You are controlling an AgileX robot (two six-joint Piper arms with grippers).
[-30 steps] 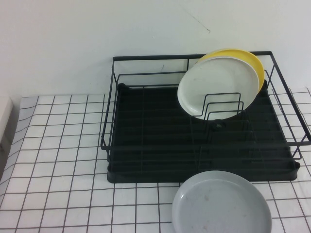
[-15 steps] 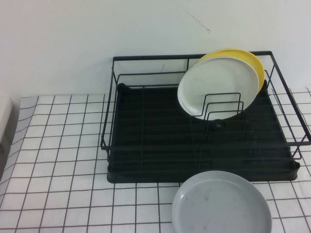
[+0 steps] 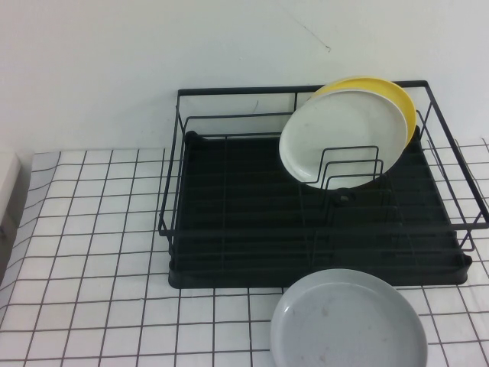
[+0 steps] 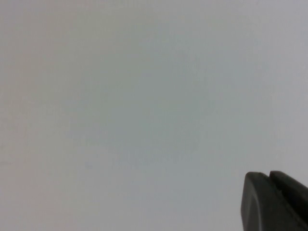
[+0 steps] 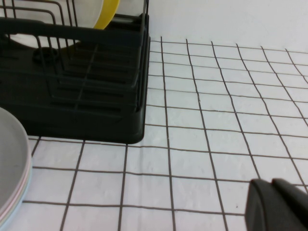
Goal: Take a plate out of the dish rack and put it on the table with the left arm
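The black wire dish rack [image 3: 321, 191] sits on the white grid-cloth table [image 3: 92, 252] at the back right of the high view, its tray base dark and its upright wire dividers [image 3: 348, 167] rising near the rack's 1 o'clock corner. The white plate [image 3: 341, 138] stands tilted on edge in those dividers, its face turned toward the robot, and the yellow plate [image 3: 397, 95] stands just behind it, touching or nearly touching, showing as a crescent from 11 to 3 o'clock around the white plate's rim. A light grey plate [image 3: 348, 321] lies flat on top of a stack of plates on the table just in front of the rack, at the rack's 6 o'clock, its far rim close to the tray's front edge. Neither arm shows in the high view. In the left wrist view the left gripper [image 4: 274, 202] appears only as a dark fingertip against a blank pale wall, holding nothing that can be seen; it is fully shut. In the right wrist view the right gripper [image 5: 276, 204] likewise shows only a dark tip, low over the cloth, well apart from the rack's corner [image 5: 137, 130] and the grey plate's edge [image 5: 12, 168]; it is fully shut too.
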